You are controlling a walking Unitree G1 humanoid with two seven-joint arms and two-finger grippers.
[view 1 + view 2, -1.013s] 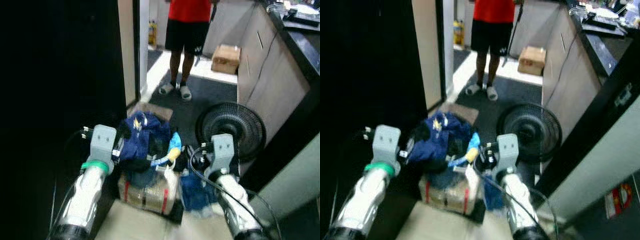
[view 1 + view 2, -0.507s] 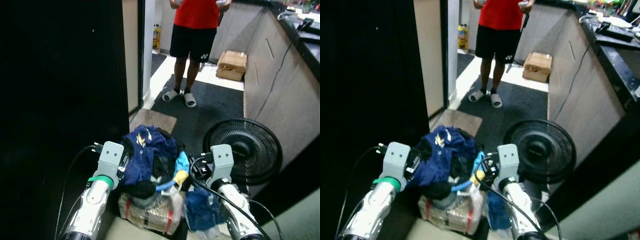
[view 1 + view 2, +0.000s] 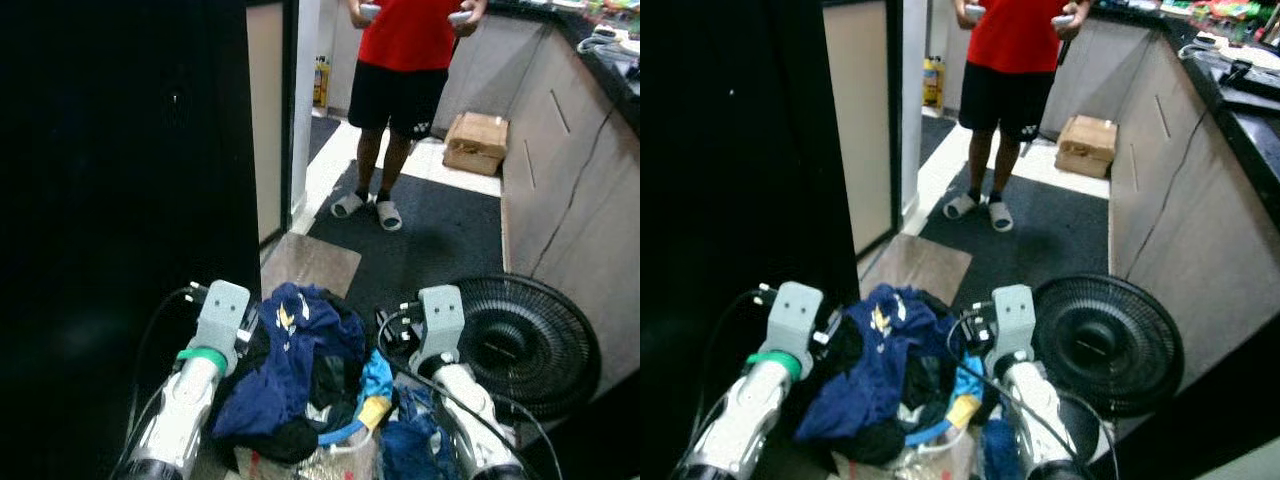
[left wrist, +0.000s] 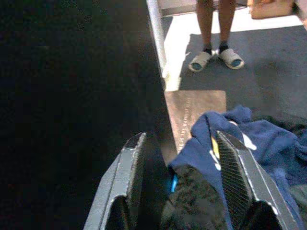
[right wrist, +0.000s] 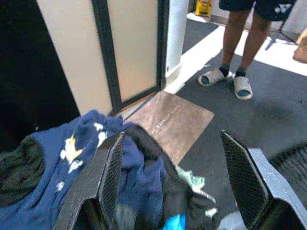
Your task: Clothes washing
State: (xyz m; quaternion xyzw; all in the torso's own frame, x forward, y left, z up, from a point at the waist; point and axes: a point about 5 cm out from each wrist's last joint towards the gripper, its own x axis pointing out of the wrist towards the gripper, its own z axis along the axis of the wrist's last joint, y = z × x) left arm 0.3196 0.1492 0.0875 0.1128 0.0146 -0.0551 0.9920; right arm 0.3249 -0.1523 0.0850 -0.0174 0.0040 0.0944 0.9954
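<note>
Laundry pile (image 3: 300, 380) sits lower center of frame, heaped between both arms. Left end effector (image 4: 184, 179) spread open around navy fabric; right end effector (image 5: 175, 179) wide open, holding nothing. Soft, light, floppy; probably best pinched at a bunched fold.

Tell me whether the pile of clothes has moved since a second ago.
No. The pile of clothes, lying between both arms, has stayed in place: the brown doormat still lies just beyond it, and the black fan sits alongside.
</note>
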